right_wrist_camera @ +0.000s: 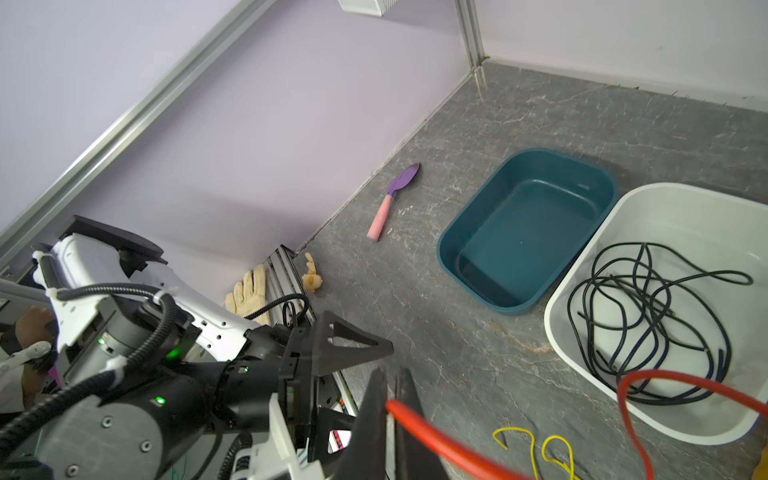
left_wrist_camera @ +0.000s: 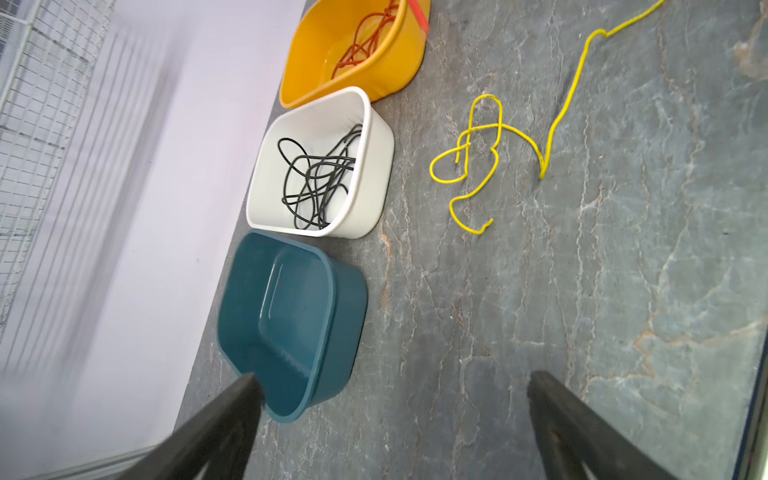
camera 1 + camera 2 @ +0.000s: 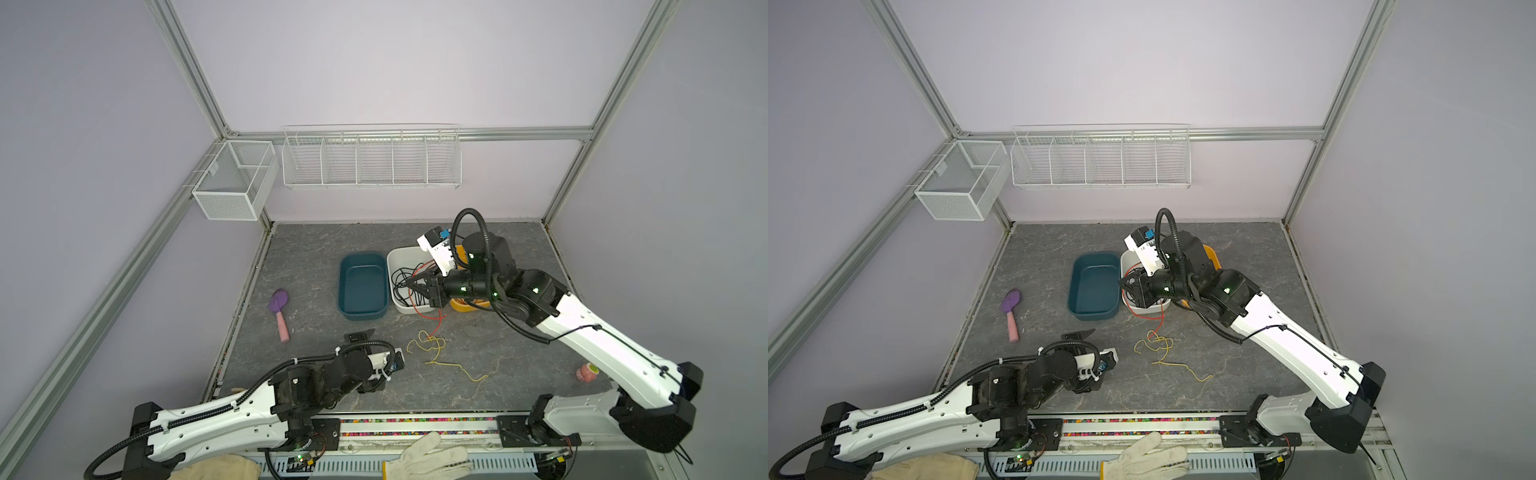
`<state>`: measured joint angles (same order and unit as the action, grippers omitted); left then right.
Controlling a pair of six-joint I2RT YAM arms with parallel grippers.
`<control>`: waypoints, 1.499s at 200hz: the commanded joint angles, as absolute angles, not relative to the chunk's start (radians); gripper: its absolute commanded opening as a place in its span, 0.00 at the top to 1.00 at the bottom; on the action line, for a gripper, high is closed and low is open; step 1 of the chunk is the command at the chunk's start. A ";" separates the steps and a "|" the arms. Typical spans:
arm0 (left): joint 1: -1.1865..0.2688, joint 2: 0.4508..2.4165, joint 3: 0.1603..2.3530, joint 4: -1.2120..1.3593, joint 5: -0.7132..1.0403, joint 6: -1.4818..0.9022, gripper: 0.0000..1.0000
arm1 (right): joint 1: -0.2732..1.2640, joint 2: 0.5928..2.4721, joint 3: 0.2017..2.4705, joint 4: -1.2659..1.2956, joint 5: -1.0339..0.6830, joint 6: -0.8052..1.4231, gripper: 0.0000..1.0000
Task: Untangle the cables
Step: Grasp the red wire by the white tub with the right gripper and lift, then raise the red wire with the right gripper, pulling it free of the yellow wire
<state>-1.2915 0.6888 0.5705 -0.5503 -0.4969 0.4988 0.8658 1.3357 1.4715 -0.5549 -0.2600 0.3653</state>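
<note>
In a top view your right hand (image 3: 415,286) hovers over the white bin (image 3: 399,255), pinching the red cable (image 3: 415,309); the yellow cable (image 3: 432,349) lies below it on the counter (image 3: 316,241).

Left wrist view: your left hand (image 2: 392,380) is spread wide, the yellow cable (image 2: 494,160) well ahead, untouched.

Right wrist view: the red cable (image 1: 436,436) leaves the right hand's (image 1: 391,374) pressed fingers, and the black cables (image 1: 648,316) are beyond it.

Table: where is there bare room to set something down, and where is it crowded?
Bare: the table strip between back wall and teal tub; the gap between that tub and the scoop; the patch between yellow cable and pink toy. Crowded: before the white tub, where the red cable hangs from the right gripper.
</note>
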 commanded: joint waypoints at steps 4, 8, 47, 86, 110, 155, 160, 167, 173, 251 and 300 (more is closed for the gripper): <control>-1.296 0.629 0.583 -0.598 -0.524 0.500 0.01 | 0.869 1.351 1.485 -0.569 -0.321 0.344 0.94; -1.296 0.615 0.577 -0.590 -0.525 0.497 0.01 | 0.868 1.354 1.484 -0.567 -0.329 0.341 0.93; -1.296 0.490 0.541 -0.507 -0.568 0.480 0.01 | 0.866 1.426 1.523 -0.588 -0.414 0.314 0.93; -1.296 0.428 0.517 -0.467 -0.598 0.488 0.01 | 0.867 1.492 1.577 -0.617 -0.445 0.289 0.93; -1.296 0.423 0.510 -0.453 -0.613 0.488 0.01 | 0.868 1.541 1.624 -0.636 -0.446 0.277 0.93; -1.294 0.439 0.501 -0.439 -0.635 0.498 0.01 | 0.860 1.658 1.753 -0.667 -0.480 0.252 0.93; -1.294 0.441 0.499 -0.437 -0.636 0.502 0.01 | 0.859 1.673 1.771 -0.671 -0.483 0.250 0.93; -1.293 0.446 0.499 -0.437 -0.638 0.504 0.01 | 0.858 1.694 1.796 -0.678 -0.488 0.244 0.93; -1.292 0.448 0.499 -0.436 -0.639 0.504 0.01 | 0.855 1.713 1.817 -0.684 -0.495 0.239 0.93; -1.267 0.447 0.496 -0.424 -0.631 0.505 0.01 | 0.806 1.970 2.126 -0.751 -0.593 0.229 0.93; -1.236 0.437 0.497 -0.421 -0.611 0.497 0.01 | 0.780 2.100 2.256 -0.729 -0.625 0.239 0.93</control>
